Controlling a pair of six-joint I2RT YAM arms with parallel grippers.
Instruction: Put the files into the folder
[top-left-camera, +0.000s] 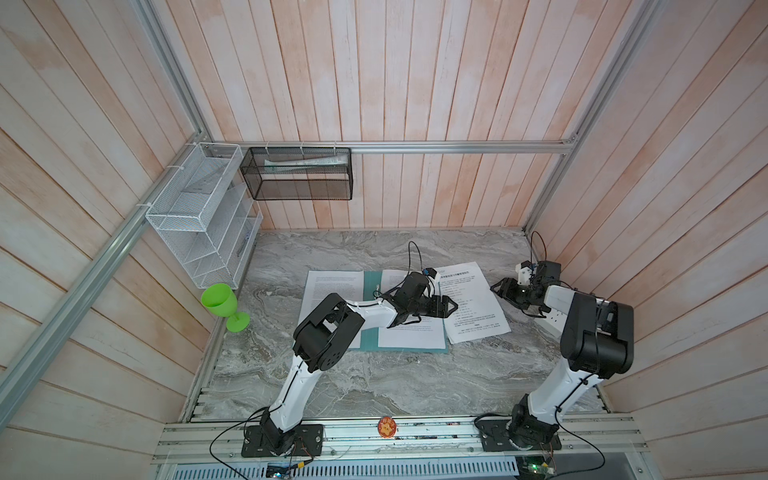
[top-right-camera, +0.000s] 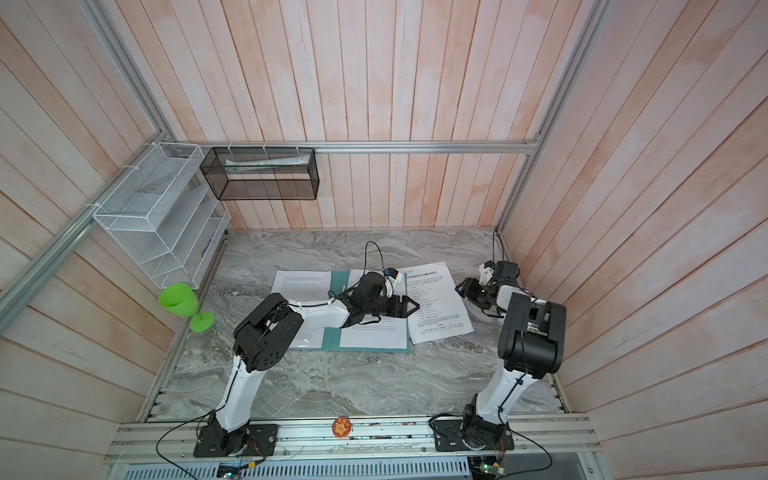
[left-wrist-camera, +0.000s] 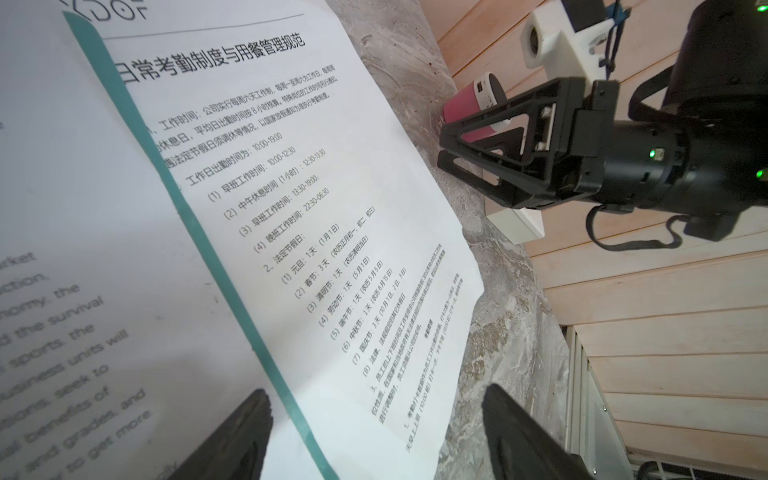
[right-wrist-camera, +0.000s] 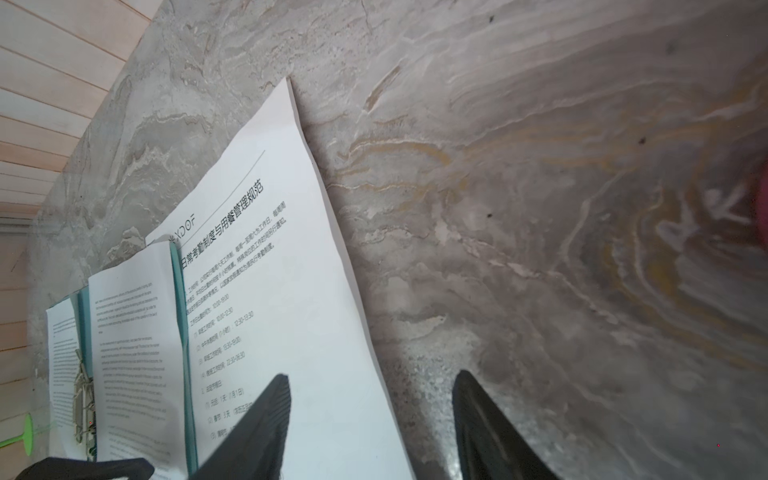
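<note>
The teal folder lies open flat mid-table, its metal clip at the spine. One printed sheet covers its left half, another its right half. A third sheet of the files lies on the table, overlapping the folder's right edge. My left gripper hovers open over that overlap, holding nothing. My right gripper is open, low at the loose sheet's right edge, one finger over paper, one over marble.
A green goblet stands at the table's left edge below a white wire rack. A black mesh basket hangs on the back wall. A pink cylinder and a white power strip sit by the right wall.
</note>
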